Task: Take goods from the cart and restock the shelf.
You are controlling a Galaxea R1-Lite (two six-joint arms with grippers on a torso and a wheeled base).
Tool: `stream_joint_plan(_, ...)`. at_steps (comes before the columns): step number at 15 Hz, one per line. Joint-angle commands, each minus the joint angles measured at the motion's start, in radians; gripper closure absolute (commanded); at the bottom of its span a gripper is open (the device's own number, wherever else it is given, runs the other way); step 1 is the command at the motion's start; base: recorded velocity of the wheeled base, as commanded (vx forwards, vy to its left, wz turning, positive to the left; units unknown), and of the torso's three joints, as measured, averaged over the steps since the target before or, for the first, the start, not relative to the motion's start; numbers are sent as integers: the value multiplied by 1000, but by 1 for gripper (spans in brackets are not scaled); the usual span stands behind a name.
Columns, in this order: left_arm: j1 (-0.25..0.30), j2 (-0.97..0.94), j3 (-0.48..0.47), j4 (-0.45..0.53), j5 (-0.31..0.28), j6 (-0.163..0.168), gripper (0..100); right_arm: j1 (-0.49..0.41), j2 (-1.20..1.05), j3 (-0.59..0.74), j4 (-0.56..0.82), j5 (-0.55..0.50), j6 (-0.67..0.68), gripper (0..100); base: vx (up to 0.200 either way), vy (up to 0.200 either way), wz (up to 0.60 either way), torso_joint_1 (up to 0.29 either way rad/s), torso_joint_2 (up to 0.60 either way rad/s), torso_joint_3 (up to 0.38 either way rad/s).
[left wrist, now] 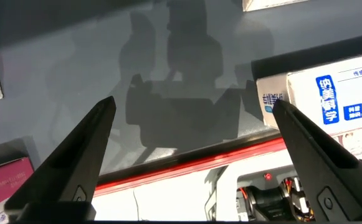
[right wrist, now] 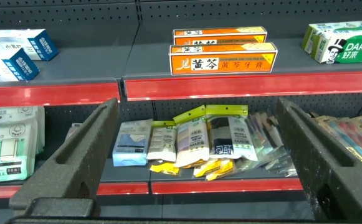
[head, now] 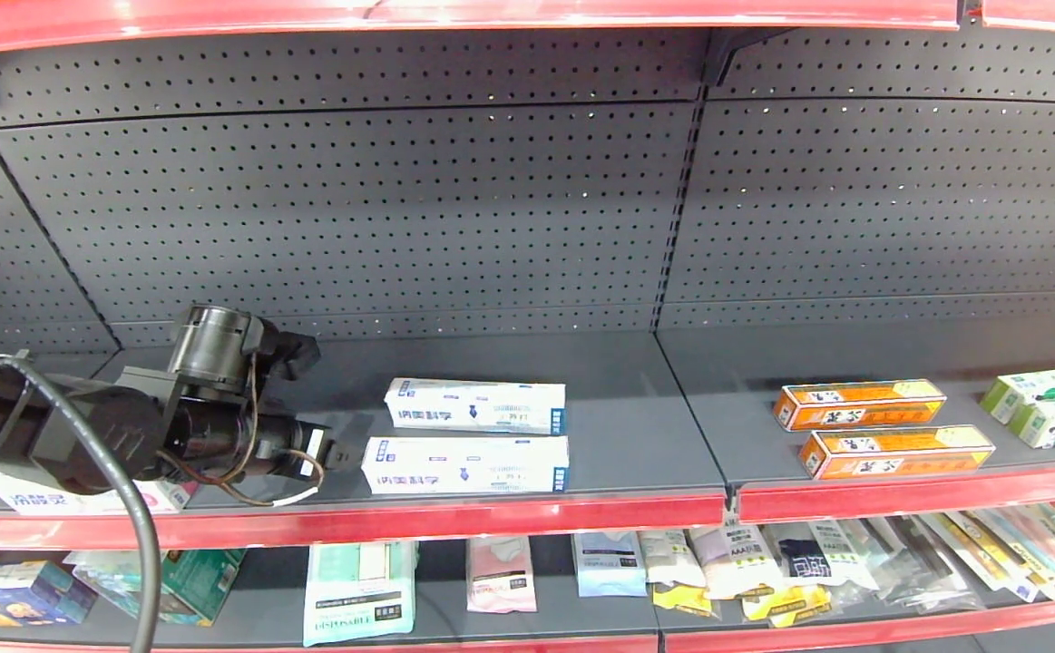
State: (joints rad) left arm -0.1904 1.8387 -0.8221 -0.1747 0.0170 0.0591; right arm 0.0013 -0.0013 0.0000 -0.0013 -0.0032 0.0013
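Note:
Two white and blue boxes lie on the grey shelf [head: 636, 426], one in front [head: 466, 465] and one behind it [head: 476, 404]. My left gripper [head: 346, 452] hovers low over the shelf's front edge, just left of the front box. In the left wrist view the left gripper [left wrist: 193, 102] is open with bare shelf between its fingers, and the front box [left wrist: 321, 96] sits beside one fingertip [left wrist: 279, 107]. My right gripper [right wrist: 198, 102] is open and holds nothing, facing the shelving from a distance.
Two orange boxes [head: 858, 404] and green boxes [head: 1049, 404] lie on the right shelf section. A white and pink box [head: 46, 494] lies under my left arm. Pouches and packets [head: 763, 558] crowd the lower shelf. A red rail [head: 346, 521] edges the shelf front.

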Motion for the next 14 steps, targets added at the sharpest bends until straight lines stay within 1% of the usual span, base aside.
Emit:
stream_joint_plan(1, 22, -21, 1, 0, 1, 4, 0, 0, 1, 0, 0, 0, 0, 0, 0, 0, 0, 0, 0, 0)
stream_joint_plan(3, 39, -67, 8, 0, 1, 11, 0, 0, 1, 0, 0, 0, 0, 0, 0, 0, 0, 0, 0, 0)
stream_joint_plan(4, 62, -110, 20, 1, 0, 41, 0, 0, 1, 0, 0, 0, 0, 0, 0, 0, 0, 0, 0, 0)
stream_joint_plan(5, 80, -150, 41, 0, 0, 61, 0, 0, 1, 0, 0, 0, 0, 0, 0, 0, 0, 0, 0, 0)
stream_joint_plan(6, 97, -194, 69, 0, 0, 77, 0, 0, 1, 0, 0, 0, 0, 0, 0, 0, 0, 0, 0, 0)
stream_joint_plan(7, 112, -237, 97, 0, 0, 84, 0, 0, 1, 0, 0, 0, 0, 0, 0, 0, 0, 0, 0, 0)
stream_joint_plan(10, 149, -351, 159, 0, 0, 82, 0, 0, 1, 0, 0, 0, 0, 0, 0, 0, 0, 0, 0, 0)
stream_joint_plan(11, 169, -431, 202, 0, 0, 82, 0, 0, 1, 0, 0, 0, 0, 0, 0, 0, 0, 0, 0, 0)
stream_joint_plan(12, 175, -460, 221, 0, 0, 80, 0, 0, 1, 0, 0, 0, 0, 0, 0, 0, 0, 0, 0, 0)
stream_joint_plan(14, 200, -625, 291, 14, -5, 76, 0, 0, 1, 0, 0, 0, 0, 0, 0, 0, 0, 0, 0, 0)
